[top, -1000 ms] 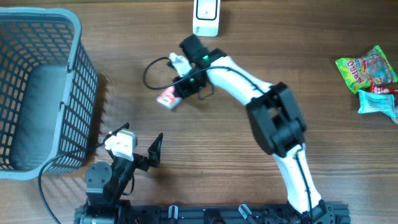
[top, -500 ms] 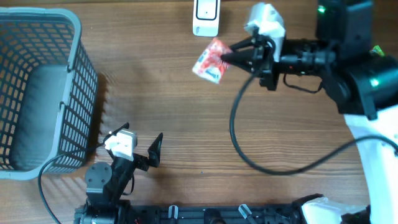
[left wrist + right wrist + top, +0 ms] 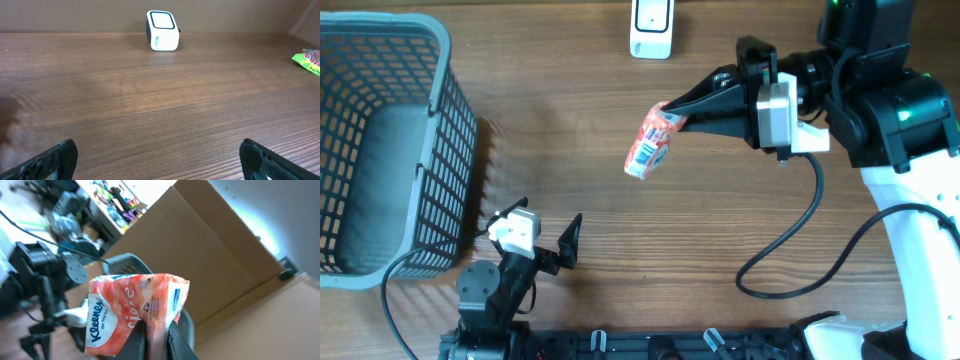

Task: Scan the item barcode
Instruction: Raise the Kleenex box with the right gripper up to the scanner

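Dangling the tissue pack point(image 3: 649, 143) in mid-air, right of centre, pinched by its top edge in the right claw point(image 3: 672, 108), clamped narrow on the wrapper. Hanging tilted, apart from the scanner point(image 3: 651, 25) at the far edge. Risking a slip here: gripping only a thin fold of soft plastic. Risking a missed read too, with the barcode side turned upward. Idling near left, beside the basket point(image 3: 466, 160): left claw point(image 3: 540, 228), spread wide, holding nothing.

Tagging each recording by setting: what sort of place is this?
Probably a lab mock-up of a shop checkout: a white barcode scanner on a wooden table, a grey basket beside it, and a cluttered workspace behind in the right wrist view.
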{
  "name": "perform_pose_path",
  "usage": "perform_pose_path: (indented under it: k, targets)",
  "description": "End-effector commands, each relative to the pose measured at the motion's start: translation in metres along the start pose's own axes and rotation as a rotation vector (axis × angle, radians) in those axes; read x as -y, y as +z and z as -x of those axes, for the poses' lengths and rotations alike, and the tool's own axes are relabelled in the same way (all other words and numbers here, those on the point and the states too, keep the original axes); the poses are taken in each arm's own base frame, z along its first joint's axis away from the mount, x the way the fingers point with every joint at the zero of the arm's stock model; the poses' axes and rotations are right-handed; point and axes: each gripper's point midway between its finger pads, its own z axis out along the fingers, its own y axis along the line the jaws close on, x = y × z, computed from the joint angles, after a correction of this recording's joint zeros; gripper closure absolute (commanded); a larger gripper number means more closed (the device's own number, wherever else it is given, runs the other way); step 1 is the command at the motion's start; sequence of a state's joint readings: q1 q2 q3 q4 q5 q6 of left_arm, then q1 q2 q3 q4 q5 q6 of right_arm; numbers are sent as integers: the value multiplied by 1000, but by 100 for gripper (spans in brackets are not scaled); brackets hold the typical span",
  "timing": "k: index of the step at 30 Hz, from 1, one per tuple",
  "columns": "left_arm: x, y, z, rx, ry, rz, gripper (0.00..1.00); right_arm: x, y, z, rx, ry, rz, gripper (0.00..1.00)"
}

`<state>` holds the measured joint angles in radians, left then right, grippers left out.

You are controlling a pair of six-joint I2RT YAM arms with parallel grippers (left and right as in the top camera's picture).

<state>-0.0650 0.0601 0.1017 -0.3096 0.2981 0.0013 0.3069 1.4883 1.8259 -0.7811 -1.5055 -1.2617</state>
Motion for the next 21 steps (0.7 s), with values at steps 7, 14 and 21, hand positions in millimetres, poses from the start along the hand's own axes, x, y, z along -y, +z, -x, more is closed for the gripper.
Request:
perform_pose_path:
  k: [7, 14, 21]
  targets:
    - [3, 0, -1, 2, -7, -17, 0, 11, -55, -281, -744, 1345, -749, 96]
    - [3, 0, -1, 2, -7, -17, 0, -7, -100, -417, -1090, 1082, -873, 96]
    - [3, 0, -1, 2, -7, -17, 0, 49, -140, -419, -1587, 255, -807, 96]
